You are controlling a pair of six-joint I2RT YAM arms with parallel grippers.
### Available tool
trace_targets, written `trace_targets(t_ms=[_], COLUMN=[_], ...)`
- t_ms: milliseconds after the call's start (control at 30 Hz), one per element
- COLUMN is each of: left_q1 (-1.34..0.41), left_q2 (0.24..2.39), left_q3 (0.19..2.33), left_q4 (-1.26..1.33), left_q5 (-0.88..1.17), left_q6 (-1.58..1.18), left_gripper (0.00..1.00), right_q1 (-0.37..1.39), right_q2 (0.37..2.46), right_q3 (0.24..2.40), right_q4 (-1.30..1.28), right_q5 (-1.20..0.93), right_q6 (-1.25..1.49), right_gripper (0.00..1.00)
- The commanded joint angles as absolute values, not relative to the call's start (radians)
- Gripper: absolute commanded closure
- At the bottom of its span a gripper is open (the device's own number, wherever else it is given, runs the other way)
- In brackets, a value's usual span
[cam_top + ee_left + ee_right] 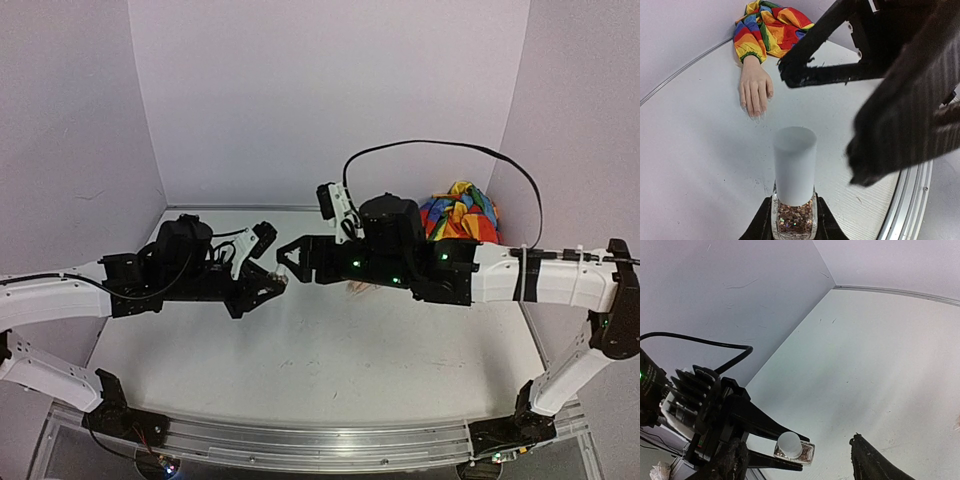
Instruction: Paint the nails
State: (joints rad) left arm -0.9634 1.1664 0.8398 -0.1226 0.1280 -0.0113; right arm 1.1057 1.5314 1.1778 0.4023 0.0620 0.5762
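In the left wrist view, the polish bottle (794, 222), glitter-filled under a white cap (795, 162), stands upright, clamped at its glass body by the left gripper (794, 227). Above and to its right the right gripper (822, 125) hangs over the table (700, 165) with jaws spread and nothing between them. The mannequin hand (755, 87) lies flat at the table's far side, its nails (754, 114) pointing toward the bottle and well apart from it, beside the bunched rainbow sleeve (771, 27). In the top external view both grippers sit close together over mid-table; contact cannot be judged. The sleeve shows behind the right arm. In the right wrist view the right gripper's fingers (732, 462) stand wide apart, with the bottle beyond them in the left gripper's hold.
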Motion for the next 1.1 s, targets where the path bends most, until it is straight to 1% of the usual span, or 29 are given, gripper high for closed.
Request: trace_targets(t_ms=[0,133,200,233,267,333,433,533,567,633,667,700,733,800,833,900,933,1067], left_q1=[-0.963,-0.963,-0.963,-0.963,-0.963,-0.963,-0.963,-0.963,-0.963,-0.959,-0.956,-0.955,-0.954,-0.953,-0.953,-0.95,-0.949,-0.946], left_q2=[1.164,1.16,1.16,1.158,1.157,1.153,1.144,1.128,1.119,1.094,1.075,1.052,1.024,0.97,0.964,0.99,1.007,1.058], left_q3=[0.914,0.918,0.919,0.918,0.917,0.914,0.91,0.903,0.899,0.893,0.886,0.872,0.851,0.807,0.802,0.824,0.834,0.844], left_q4=[-0.092,-0.095,-0.097,-0.098,-0.099,-0.1,-0.101,-0.1,-0.1,-0.094,-0.081,-0.052,-0.016,0.087,0.113,0.119,0.118,0.115], left_q5=[0.087,0.093,0.096,0.099,0.1,0.1,0.107,0.141,0.165,0.262,0.348,0.444,0.556,0.814,0.876,0.994,1.012,0.973], left_q6=[-0.031,-0.037,-0.039,-0.041,-0.041,-0.041,-0.045,-0.046,-0.046,-0.033,-0.014,-0.003,0.028,0.042,0.038,0.019,0.01,0.009], left_gripper=[1.0,1.0,1.0,1.0,1.0,1.0,1.0,1.0,1.0,1.0,1.0,1.0,1.0,1.0,1.0,1.0,1.0,1.0], right_q1=[1.114,1.115,1.114,1.114,1.115,1.114,1.114,1.114,1.114,1.114,1.113,1.112,1.112,1.115,1.121,1.133,1.135,1.136], right_q2=[1.596,1.647,1.669,1.678,1.686,1.699,1.706,1.693,1.683,1.652,1.629,1.6,1.584,1.568,1.566,1.556,1.547,1.523], right_q3=[1.284,1.329,1.349,1.357,1.365,1.379,1.379,1.354,1.338,1.293,1.261,1.208,1.173,1.102,1.074,1.058,1.053,1.04], right_q4=[0.388,0.387,0.387,0.388,0.391,0.398,0.411,0.441,0.453,0.502,0.548,0.602,0.67,0.852,0.948,0.969,0.952,0.928], right_q5=[0.096,0.09,0.085,0.082,0.075,0.06,0.039,0.011,-0.004,-0.087,-0.162,-0.285,-0.456,-0.884,-0.965,-0.971,-0.955,-0.898], right_q6=[0.618,0.631,0.636,0.638,0.639,0.637,0.635,0.613,0.599,0.534,0.489,0.437,0.376,0.385,0.418,0.419,0.409,0.396], right_gripper=[0.33,0.41,0.47,0.51,0.58,0.65,0.8,0.98,1.0,1.0,1.0,1.0,1.0,1.0,1.0,1.0,1.0,1.0])
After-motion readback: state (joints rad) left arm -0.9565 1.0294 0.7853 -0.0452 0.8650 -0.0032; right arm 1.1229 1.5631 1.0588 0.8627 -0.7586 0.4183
